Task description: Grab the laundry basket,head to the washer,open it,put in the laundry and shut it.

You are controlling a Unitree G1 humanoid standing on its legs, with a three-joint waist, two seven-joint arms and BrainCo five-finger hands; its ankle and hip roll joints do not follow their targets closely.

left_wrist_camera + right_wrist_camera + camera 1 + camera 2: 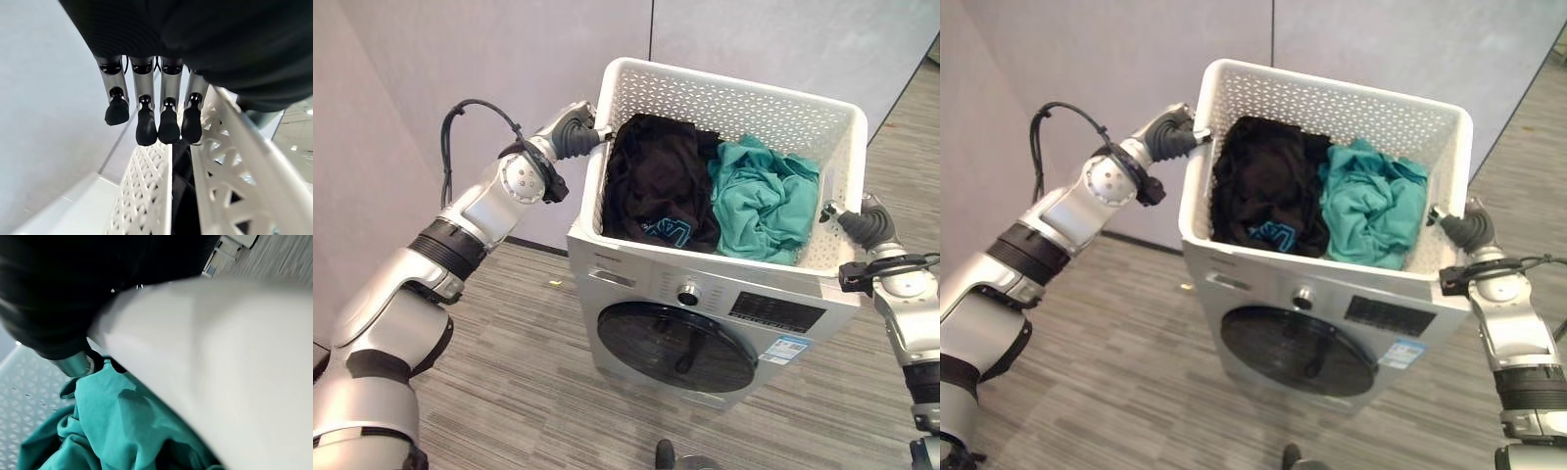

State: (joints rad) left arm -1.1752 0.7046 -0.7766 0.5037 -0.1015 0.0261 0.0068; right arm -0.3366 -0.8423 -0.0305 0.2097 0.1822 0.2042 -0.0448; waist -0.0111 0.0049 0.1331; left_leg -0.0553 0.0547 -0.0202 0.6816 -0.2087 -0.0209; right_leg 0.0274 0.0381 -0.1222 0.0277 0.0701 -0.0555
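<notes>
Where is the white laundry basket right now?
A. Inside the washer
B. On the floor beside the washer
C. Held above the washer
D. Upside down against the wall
C: the laundry basket, with black and teal clothes in it, is held above the washer, whose round door is shut.

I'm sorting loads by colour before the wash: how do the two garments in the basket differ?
The black garment is dark with a small teal print near its front edge; the teal garment is plain and bright. The black garment lies toward the robot's left hand, the teal garment toward the right hand. The black one shows more spread, the teal one more bunched. Both lie crumpled inside the white basket, touching each other.
</notes>
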